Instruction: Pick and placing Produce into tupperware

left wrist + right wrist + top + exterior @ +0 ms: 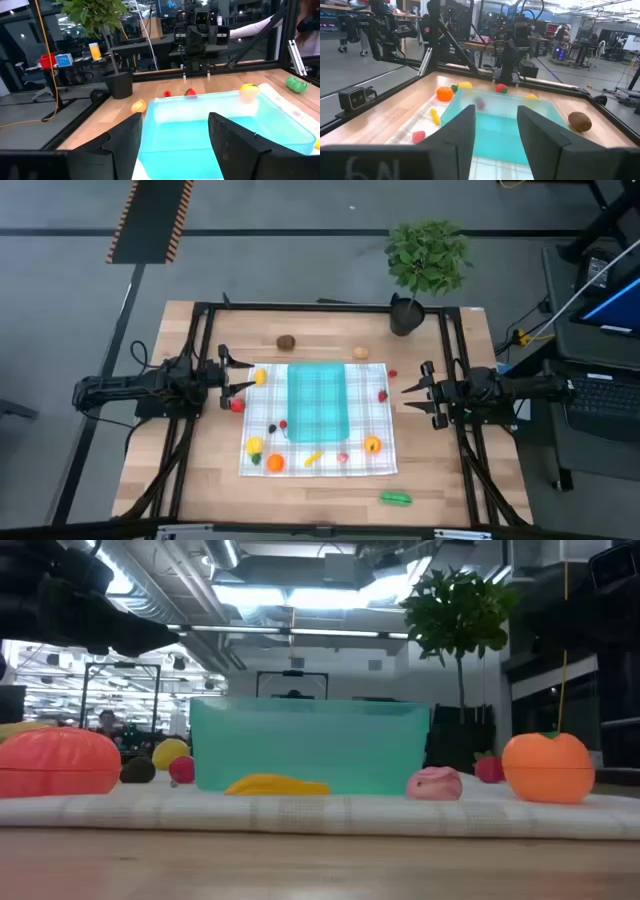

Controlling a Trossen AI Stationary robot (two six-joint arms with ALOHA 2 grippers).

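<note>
Dark fingers (235, 145) of my left jaws (233, 375) fill the near edge of my left wrist view, standing apart with nothing between them. My right jaws (418, 395) likewise stand apart and empty. Both hang over the table's (330, 490) opposite sides, facing each other across the checked cloth (370, 420).

Between the two sets of jaws lies the teal tupperware (318, 402), upright on the cloth, with no produce seen inside it. Just beside my left jaws sit a yellow piece (260, 377) and a red piece (237, 406). Nearer my right jaws rest a strawberry (382, 395) on the cloth and a small red piece (393, 374) at the cloth's edge.

Farther from both, along the cloth's front edge, lie a yellow fruit (254, 446), an orange fruit (275, 463), a banana (313, 459), a pink piece (343, 457) and an orange piece with a green stalk (372, 445). On bare wood lie a green vegetable (396, 499), a brown kiwi (286, 341) and a tan piece (360, 353). A potted plant (425, 265) stands at the far corner beyond my right jaws.
</note>
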